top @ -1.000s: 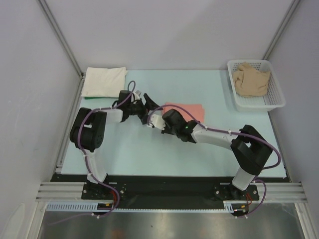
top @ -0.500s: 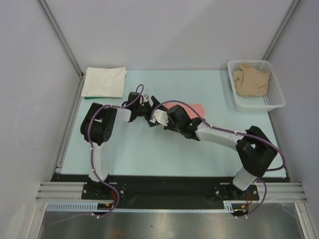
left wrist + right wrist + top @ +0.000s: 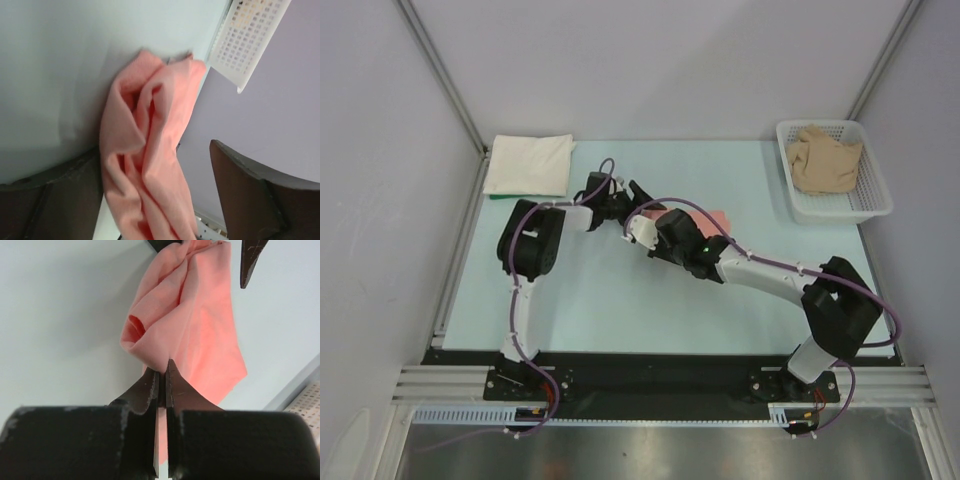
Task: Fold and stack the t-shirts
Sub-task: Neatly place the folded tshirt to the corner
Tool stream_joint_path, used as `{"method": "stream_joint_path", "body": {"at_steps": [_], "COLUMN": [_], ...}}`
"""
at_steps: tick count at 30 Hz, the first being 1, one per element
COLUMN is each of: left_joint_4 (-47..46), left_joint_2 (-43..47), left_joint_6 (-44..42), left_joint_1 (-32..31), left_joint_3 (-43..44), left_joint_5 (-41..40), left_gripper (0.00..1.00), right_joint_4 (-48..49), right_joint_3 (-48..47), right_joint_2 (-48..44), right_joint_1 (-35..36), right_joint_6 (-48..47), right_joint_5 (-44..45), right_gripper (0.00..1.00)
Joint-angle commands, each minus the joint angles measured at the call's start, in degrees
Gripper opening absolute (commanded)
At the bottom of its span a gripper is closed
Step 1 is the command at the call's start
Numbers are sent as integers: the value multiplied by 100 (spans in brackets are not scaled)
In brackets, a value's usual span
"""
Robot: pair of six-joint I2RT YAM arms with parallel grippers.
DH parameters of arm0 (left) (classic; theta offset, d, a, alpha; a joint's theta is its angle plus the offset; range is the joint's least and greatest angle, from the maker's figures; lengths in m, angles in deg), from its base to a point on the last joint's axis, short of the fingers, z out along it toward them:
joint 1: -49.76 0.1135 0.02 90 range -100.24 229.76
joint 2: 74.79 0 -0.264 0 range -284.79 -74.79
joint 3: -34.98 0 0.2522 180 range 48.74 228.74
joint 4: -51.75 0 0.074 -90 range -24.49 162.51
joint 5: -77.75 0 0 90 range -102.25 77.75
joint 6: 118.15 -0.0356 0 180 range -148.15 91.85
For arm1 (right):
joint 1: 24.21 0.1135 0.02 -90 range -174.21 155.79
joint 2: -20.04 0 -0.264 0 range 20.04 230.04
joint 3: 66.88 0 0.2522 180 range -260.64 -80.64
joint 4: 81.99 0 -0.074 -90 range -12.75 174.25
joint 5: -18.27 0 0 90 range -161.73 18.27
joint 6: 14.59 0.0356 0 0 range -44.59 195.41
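Salmon-pink t-shirt (image 3: pixel 200 325) sits mid-table, slightly toward the far side. One bunched end is lifted off the pale table (image 3: pixel 590 290) and the rest trails away toward the right. The right gripper (image 3: pixel 162 365) has its fingers pressed together on a fold at that raised end. The left gripper (image 3: pixel 156 150) comes in from the left with its fingers spread wide, one on either side of the hanging cloth. Whether either finger touches the cloth I cannot tell.

The shirt looks light, limp and easily creased. It sags into rolls wherever it is unsupported, so a single pinch will only gather it into a rope. A second hold probably belongs on an outer edge or corner, well apart from the first, so the cloth can be drawn flat before folding. Taking a thick bunch risks trapping several layers.

A folded cream-white t-shirt (image 3: pixel 528 164) lies at the far left. The tan-beige t-shirt (image 3: pixel 825 160) is crumpled in the white mesh basket (image 3: pixel 875 205) at the far right.
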Motion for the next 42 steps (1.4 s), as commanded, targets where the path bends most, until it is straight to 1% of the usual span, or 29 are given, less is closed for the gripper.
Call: {"method": "stream_joint_path", "body": {"at_steps": [1, 3, 4, 5, 6, 7, 8, 9, 10, 11, 12, 13, 14, 15, 16, 17, 18, 19, 20, 21, 23, 24, 26, 27, 28, 30, 33, 38, 42], "left_joint_4": [323, 315, 350, 350, 402, 559, 796, 1103, 1193, 1307, 1612, 1790, 1991, 2481, 2773, 3098, 3658, 3898, 4118, 4468, 4691, 4970, 5296, 5603, 5745, 6087, 6387, 6002, 5913], "left_joint_2": [-302, -390, -407, -434, -460, -504, -522, -513, -470, -443, -391, -312, -180, -118, -65, 66, 145, 233, 338, 513, 682, 769, 761, 727, 630, 498, 199, 392, 419], "left_joint_6": [-193, -219, -245, -263, -341, -455, -604, -867, -948, -1183, -1360, -1588, -2077, -2326, -2598, -3158, -3407, -3644, -4047, -4225, -4690, -4849, -5209, -5298, -5377, -5588, -5878, -6677, -6898], "left_joint_1": [-62, -79, -79, -79, -71, -79, -71, -79, -79, -79, -71, -79, -88, -88, -88, -88, -88, -88, -79, -71, -62, -62, -36, -9, 26, 131, 254, 447, 781], "left_joint_3": [283, 406, 451, 477, 521, 704, 810, 977, 1039, 1092, 1241, 1320, 1408, 1522, 1793, 1935, 2145, 2226, 2305, 2384, 2638, 2935, 3323, 3534, 4032, 4535, 5869, 6242, 6497], "left_joint_5": [-328, -327, -336, -336, -345, -362, -432, -555, -599, -635, -705, -897, -1029, -1118, -1345, -1547, -1741, -1943, -2388, -2663, -3224, -3428, -3850, -4217, -4325, -4868, -5248, -5530, -5039], "left_gripper": [84, 74, 57, 48, 41, 22, 12, 5, 0, 1, 0, 0, 0, 0, 0, 0, 0, 0, 0, 0, 0, 0, 0, 0, 0, 0, 0, 0, 0], "right_joint_4": [88, 132, 123, 115, 114, 10, -43, -166, -262, -411, -891, -1157, -1421, -1954, -2195, -2415, -2773, -2908, -3022, -3206, -3304, -3313, -3296, -3322, -3348, -3392, -3348, -3383, -3665], "right_joint_3": [-172, -128, -128, -137, -146, -163, -154, -146, -154, -207, -303, -382, -505, -532, -524, -419, -331, -217, -120, 72, 205, 319, 408, 425, 443, 461, 584, 584, 110], "right_joint_2": [-306, -306, -306, -306, -315, -350, -393, -464, -630, -709, -806, -903, -1165, -1315, -1465, -1823, -2001, -2229, -2422, -2798, -3126, -3397, -3601, -3663, -3707, -3716, -3751, -3699, -3453], "right_joint_1": [119, 119, 128, 128, 128, 110, 93, 84, 75, 66, 23, -13, -74, -170, -223, -250, -294, -303, -312, -355, -583, -628, -690, -698, -716, -716, -690, -628, -628], "right_joint_6": [245, 490, 562, 667, 911, 1062, 1176, 1291, 1588, 1756, 2001, 2413, 2669, 2898, 3100, 3424, 3514, 3542, 3698, 3796, 3910, 3954, 4007, 4103, 4174, 4288, 4490, 4482, 4482], "right_joint_5": [-12, 23, 5, -3, 5, 5, 14, 5, 49, 136, 329, 417, 479, 619, 707, 769, 805, 857, 901, 980, 929, 789, 613, 551, 489, 322, 137, 225, 322], "right_gripper": [2, 4, 6, 10, 16, 34, 38, 42, 58, 66, 70, 80, 81, 82, 83, 84, 84, 84, 85, 86, 87, 87, 88, 89, 89, 90, 91, 92, 92]}}
